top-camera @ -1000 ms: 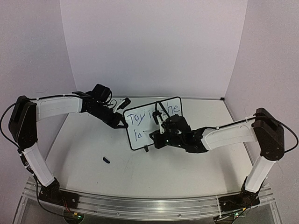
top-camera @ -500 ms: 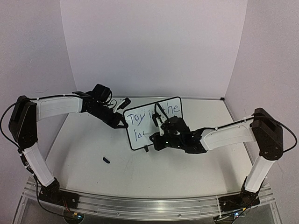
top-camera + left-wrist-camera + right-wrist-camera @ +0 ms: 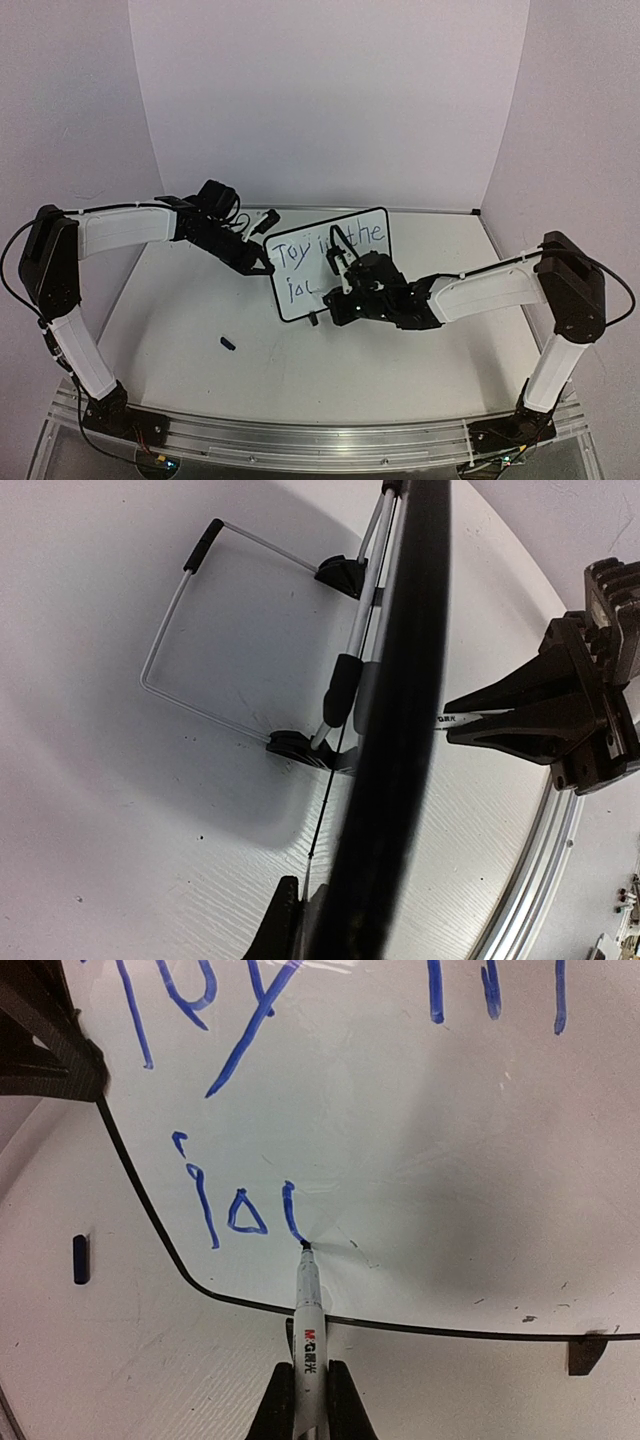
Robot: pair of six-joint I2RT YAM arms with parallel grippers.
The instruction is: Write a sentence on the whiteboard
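Note:
The whiteboard (image 3: pixel 303 303) stands tilted at mid-table. It fills the right wrist view (image 3: pixel 430 1150) and shows edge-on as a dark band in the left wrist view (image 3: pixel 400 730). The sentence (image 3: pixel 296 252) is blue lettering: a top line starting "Toy", and below it "ja" plus a fresh stroke (image 3: pixel 228 1210). My right gripper (image 3: pixel 345 292) (image 3: pixel 308 1378) is shut on a white marker (image 3: pixel 308 1325), whose tip touches the board just right of that stroke. My left gripper (image 3: pixel 262 263) (image 3: pixel 303 910) is shut on the board's left edge.
A small dark blue marker cap (image 3: pixel 228 343) (image 3: pixel 80 1258) lies on the table left of the board. A wire stand (image 3: pixel 180 610) props the board from behind. A black foot (image 3: pixel 585 1353) sits under the board's lower edge. Purple backdrop walls enclose the table.
The marker has drawn a short new stroke after "ja" on the second line, and my right gripper has shifted slightly right. The left arm and the board have not moved.

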